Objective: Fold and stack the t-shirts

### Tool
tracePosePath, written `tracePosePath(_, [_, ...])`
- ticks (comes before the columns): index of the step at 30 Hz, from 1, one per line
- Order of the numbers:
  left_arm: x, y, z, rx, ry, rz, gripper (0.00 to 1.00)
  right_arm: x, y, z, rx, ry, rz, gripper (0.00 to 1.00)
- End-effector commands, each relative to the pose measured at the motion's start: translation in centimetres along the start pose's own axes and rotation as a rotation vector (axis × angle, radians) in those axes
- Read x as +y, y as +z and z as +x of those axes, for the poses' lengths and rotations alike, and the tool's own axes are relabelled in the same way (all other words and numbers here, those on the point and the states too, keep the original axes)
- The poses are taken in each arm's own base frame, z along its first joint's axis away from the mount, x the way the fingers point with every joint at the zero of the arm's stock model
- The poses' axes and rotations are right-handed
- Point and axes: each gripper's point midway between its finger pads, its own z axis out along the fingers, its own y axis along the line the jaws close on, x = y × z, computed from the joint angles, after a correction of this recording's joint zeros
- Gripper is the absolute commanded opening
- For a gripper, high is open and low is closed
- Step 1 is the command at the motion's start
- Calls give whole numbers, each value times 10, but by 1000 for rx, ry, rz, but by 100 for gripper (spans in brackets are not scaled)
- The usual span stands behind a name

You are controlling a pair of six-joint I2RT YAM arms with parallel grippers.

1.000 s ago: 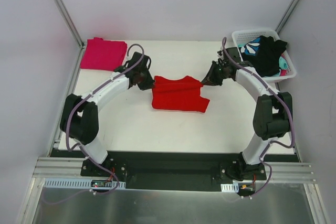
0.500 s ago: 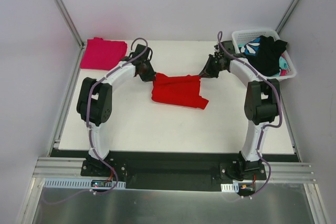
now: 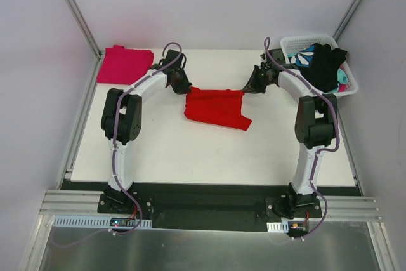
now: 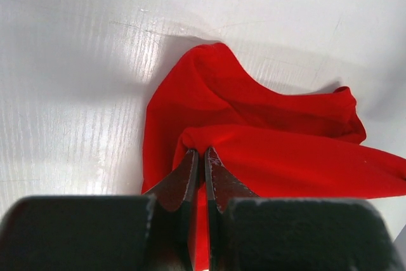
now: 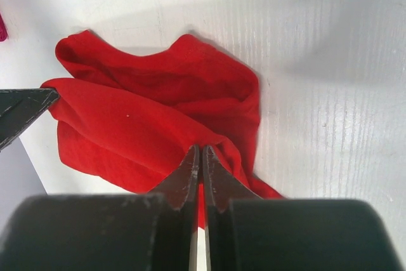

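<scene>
The red t-shirt (image 3: pixel 216 108) sits in the middle of the white worktop (image 3: pixel 190 150), somewhat toward the far side, bunched into a rough rectangle with one layer doubled over another. Its far edge is stretched between the two arms, which curve in from either side.

The left pincer (image 3: pixel 184 87) is at the shirt's far left corner. In the left wrist view its fingers are pressed almost together, with a fold of red cloth nipped between the tips, so it is closed on the shirt. The right pincer (image 3: pixel 248 87) is at the far right corner. In the right wrist view it is likewise clamped on a ridge of the red fabric, and the cloth spreads away from it onto the worktop.

The magenta-pink t-shirt (image 3: pixel 124 65) lies flat and folded in the far left corner of the worktop, well apart from the red one. At the far right a white basket (image 3: pixel 298 44) holds a black garment (image 3: pixel 325 65) draped over its contents and a teal-and-white garment (image 3: pixel 306 55) beside it.
</scene>
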Motion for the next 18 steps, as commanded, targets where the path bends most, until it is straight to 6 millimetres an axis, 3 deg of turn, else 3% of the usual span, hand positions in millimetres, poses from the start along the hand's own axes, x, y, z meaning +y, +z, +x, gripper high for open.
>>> tracePosePath(1, [9, -1, -10, -19, 5, -15, 3, -1, -7, -15, -33, -32, 9, 3])
tracePosePath(3, [10, 0, -7, -12, 4, -15, 9, -2, -8, -14, -33, -40, 12, 4])
tracePosePath(5, [11, -1, -5, -8, 5, -15, 28, -1, -11, -13, -37, -44, 18, 10])
tracePosePath(6, [11, -4, -5, -8, 8, -15, 37, -1, -12, -11, -35, -53, 24, 25])
tracePosePath(8, [13, -7, -5, -17, 12, -23, 54, 2, -17, -9, -37, -64, 30, 33])
tracePosePath(11, [14, -20, -6, -39, 25, -27, 65, 6, -24, -2, -34, -71, 32, 49])
tracePosePath(12, [15, -27, -5, -45, 27, -25, 76, 6, -26, 1, -32, -72, 35, 54])
tracePosePath(18, [27, -53, 11, -51, 28, -37, 79, 15, -42, 17, -34, -97, 44, 61])
